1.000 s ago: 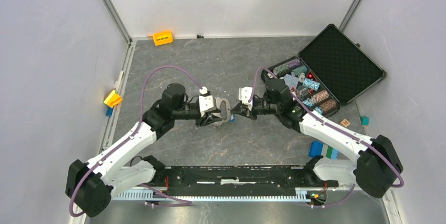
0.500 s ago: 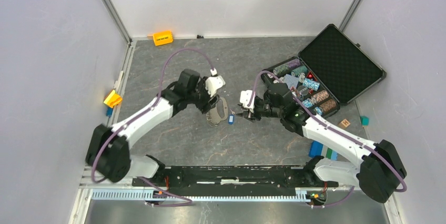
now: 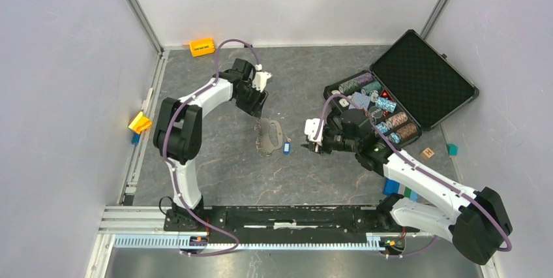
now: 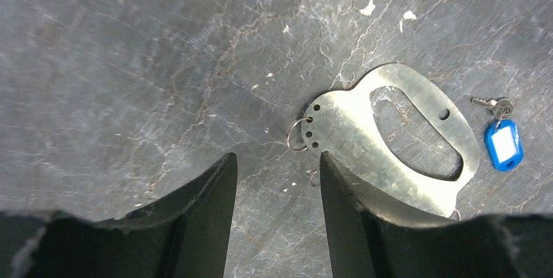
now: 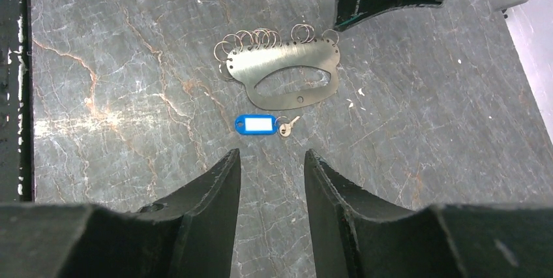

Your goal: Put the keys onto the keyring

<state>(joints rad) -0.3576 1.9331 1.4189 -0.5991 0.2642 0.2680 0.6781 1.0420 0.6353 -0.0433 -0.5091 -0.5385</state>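
While nothing is gripped, keyring plate (image 5: 287, 56) and blue-tagged key (image 5: 257, 124) lie unjoined on the worktop (image 5: 130, 62).
Left hand (image 4: 277, 160): fingers apart, empty, over plate's ring end. Key: just beside plate. Right hand (image 5: 272, 154): fingers apart, empty, lined up on key, likely for pickup.

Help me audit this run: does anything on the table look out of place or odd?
Yes. The blue-tagged key lies loose on the table beside the metal keyring plate, not threaded on any of its rings. The left gripper and right gripper are open and empty, neither touching it.
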